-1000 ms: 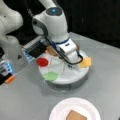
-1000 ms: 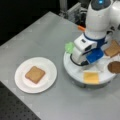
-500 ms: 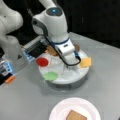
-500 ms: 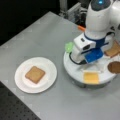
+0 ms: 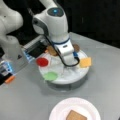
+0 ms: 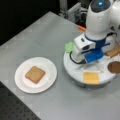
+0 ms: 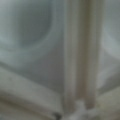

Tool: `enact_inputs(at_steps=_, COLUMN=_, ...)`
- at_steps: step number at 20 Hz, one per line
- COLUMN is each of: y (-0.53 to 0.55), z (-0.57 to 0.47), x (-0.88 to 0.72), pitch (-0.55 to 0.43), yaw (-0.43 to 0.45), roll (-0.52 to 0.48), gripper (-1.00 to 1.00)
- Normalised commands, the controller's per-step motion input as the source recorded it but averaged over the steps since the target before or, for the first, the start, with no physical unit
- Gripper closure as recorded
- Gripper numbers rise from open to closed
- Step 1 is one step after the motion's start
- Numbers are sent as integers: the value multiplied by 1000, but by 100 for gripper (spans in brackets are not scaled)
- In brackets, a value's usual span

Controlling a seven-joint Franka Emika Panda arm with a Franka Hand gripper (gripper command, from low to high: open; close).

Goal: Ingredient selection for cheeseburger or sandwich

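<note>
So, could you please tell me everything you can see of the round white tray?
The tray is white, round and raised, split by ridges into segments. In both front views its segments hold a green disc, a yellow cheese square and a brown patty. The gripper is low over its middle.

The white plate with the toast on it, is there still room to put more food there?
Yes. The white round plate is bare all around the tan-brown toast square. The grey table beside it is bare too. It is crowded at the white segmented tray, where the hand hangs.
</note>
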Motion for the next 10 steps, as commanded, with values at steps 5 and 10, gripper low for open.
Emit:
enact_inputs(at_steps=5, y=97, z=281, x=-83, pitch=63, yaw=-10, roll=-98, gripper=-100)
enact_inputs(at_steps=10, y=24, z=158, x=29, pitch=37, yaw=3, roll=-87, gripper=-100)
